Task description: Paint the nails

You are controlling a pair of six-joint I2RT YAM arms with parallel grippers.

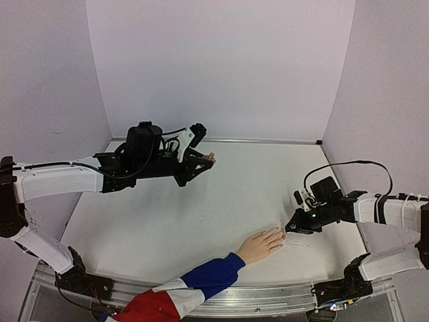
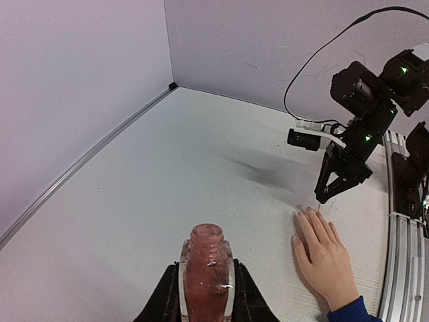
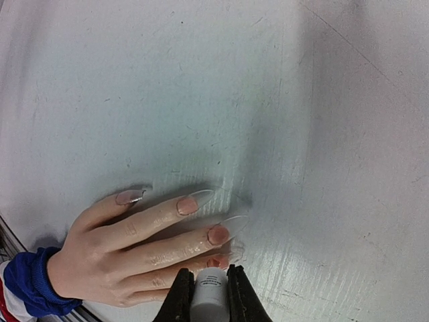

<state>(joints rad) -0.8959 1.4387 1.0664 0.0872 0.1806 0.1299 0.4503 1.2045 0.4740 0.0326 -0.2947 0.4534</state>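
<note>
A pale flesh-coloured hand (image 1: 261, 244) in a blue, white and red sleeve (image 1: 201, 282) lies flat on the white table near its front edge. Its long clear-tipped nails (image 3: 218, 235) show pinkish polish in the right wrist view. My right gripper (image 1: 293, 227) is shut on a white brush cap (image 3: 210, 295), held directly over the fingertips; the brush tip is hidden. My left gripper (image 1: 204, 159) is shut on an uncapped bottle of pinkish polish (image 2: 205, 276), held above the table at the back left, far from the hand (image 2: 326, 256).
Purple walls enclose the table (image 1: 201, 215) at the back and both sides. A metal rail (image 1: 268, 295) runs along the front edge. A black cable (image 1: 348, 168) loops over my right arm.
</note>
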